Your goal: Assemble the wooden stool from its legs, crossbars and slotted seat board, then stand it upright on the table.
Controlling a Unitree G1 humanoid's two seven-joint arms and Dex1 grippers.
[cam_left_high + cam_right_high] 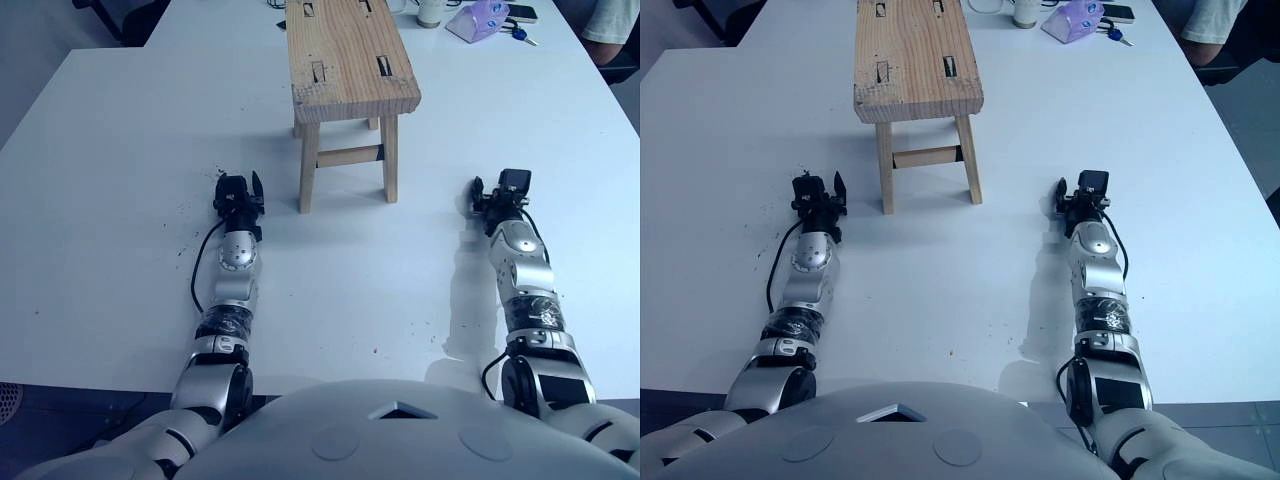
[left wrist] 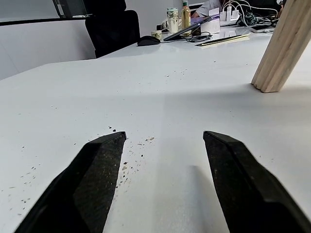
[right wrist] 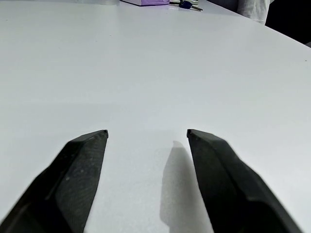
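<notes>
The wooden stool [image 1: 350, 60] stands upright on the white table [image 1: 120, 200], its slotted seat board on top, legs and a crossbar [image 1: 349, 155] below. My left gripper [image 1: 240, 188] rests on the table just left of the stool's near left leg [image 2: 278, 48], open with nothing between its fingers [image 2: 92, 179]. My right gripper [image 1: 497, 190] lies to the right of the stool, a hand's width from the near right leg, also open and empty, its fingers [image 3: 223, 179] just above the bare tabletop.
Dark crumbs [image 1: 195, 215] speckle the table around the left gripper. At the far end lie a purple pouch [image 1: 478, 20], keys, a phone and a cup [image 1: 431, 12]. A person's sleeve [image 1: 612, 20] shows at the far right corner.
</notes>
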